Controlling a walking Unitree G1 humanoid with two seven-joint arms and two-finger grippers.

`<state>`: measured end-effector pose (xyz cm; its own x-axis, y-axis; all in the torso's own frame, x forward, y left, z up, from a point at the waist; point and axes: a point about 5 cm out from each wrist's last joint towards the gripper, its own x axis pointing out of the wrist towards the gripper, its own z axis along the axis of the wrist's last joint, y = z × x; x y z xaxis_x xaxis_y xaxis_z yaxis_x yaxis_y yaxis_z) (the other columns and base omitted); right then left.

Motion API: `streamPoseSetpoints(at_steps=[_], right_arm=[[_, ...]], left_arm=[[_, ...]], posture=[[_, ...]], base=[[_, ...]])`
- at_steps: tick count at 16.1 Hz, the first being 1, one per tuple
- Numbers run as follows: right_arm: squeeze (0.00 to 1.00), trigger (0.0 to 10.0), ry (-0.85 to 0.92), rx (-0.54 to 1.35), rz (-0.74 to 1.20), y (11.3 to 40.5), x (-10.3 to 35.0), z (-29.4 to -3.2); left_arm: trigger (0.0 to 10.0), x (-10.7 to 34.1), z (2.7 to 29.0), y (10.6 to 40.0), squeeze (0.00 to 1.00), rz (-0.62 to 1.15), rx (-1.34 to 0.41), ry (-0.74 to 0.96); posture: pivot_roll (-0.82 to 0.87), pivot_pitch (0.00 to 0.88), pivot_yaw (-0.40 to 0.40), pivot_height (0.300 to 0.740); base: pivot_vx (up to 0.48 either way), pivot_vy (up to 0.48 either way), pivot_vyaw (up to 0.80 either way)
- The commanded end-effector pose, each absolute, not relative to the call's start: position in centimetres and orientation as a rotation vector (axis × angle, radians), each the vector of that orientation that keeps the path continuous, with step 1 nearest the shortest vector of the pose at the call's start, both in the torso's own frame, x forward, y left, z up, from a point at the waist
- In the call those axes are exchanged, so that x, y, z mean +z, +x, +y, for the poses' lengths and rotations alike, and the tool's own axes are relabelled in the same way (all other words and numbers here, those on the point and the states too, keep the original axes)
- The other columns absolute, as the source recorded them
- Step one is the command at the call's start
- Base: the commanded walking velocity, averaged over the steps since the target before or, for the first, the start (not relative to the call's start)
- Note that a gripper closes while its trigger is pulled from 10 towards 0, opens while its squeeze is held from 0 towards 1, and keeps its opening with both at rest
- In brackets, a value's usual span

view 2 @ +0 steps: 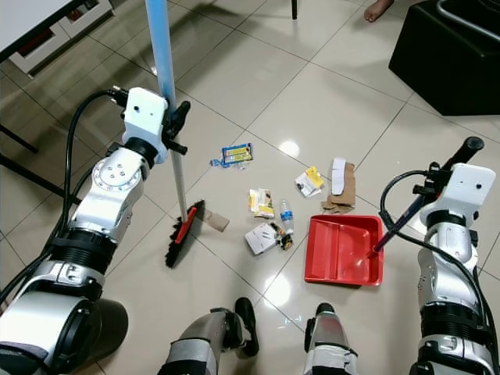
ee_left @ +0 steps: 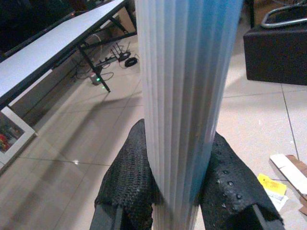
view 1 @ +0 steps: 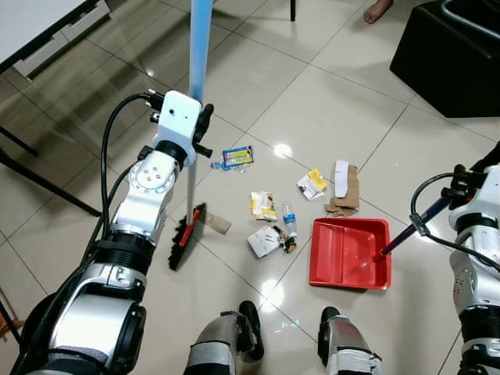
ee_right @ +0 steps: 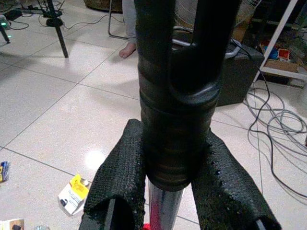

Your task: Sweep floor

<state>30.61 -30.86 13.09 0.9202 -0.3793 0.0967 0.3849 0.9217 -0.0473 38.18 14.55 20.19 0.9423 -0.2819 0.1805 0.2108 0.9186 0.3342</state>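
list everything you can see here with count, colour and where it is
broom: 1, pale blue pole, black and red head, head on the floor left of the litter
dustpan: 1, red, on the floor right of the litter, open side facing it
litter: scattered packets, wrappers and cardboard scraps, mixed colours, mid floor
small bottle: 1, clear, lying among the litter
black box: 1, far right
table: 1, white top, far left
person's foot: 1, bare, top edge
left gripper: 1, black fingers, shut on the broom pole
right gripper: 1, black fingers, shut on the dustpan handle
robot's feet: 2, black, bottom centre
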Motion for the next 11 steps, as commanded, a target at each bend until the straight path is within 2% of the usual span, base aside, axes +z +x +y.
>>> streamPoseSetpoints(at_steps=[1, 5, 11], right_arm=[[0.00, 10.0, -0.062, -0.397, -0.108, 30.6, 13.4, -31.0], [0.00, 10.0, -0.093, -0.359, -0.197, 32.7, 16.4, -30.6], [0.00, 10.0, -0.089, -0.358, -0.201, 32.9, 16.3, -30.5]], left_arm=[[10.0, 21.0, 15.3, 38.1, 0.00, -0.262, -0.227, 0.340], [10.0, 21.3, 16.6, 38.6, 0.00, -0.264, -0.123, 0.295], [10.0, 21.4, 16.6, 38.6, 0.00, -0.272, -0.123, 0.302]], posture=[[-0.07, 0.266, 0.152, 0.740], [-0.07, 0.230, 0.127, 0.740], [-0.07, 0.231, 0.134, 0.740]], base=[[0.000, 0.000, 0.00], [0.000, 0.000, 0.00], [0.000, 0.000, 0.00]])
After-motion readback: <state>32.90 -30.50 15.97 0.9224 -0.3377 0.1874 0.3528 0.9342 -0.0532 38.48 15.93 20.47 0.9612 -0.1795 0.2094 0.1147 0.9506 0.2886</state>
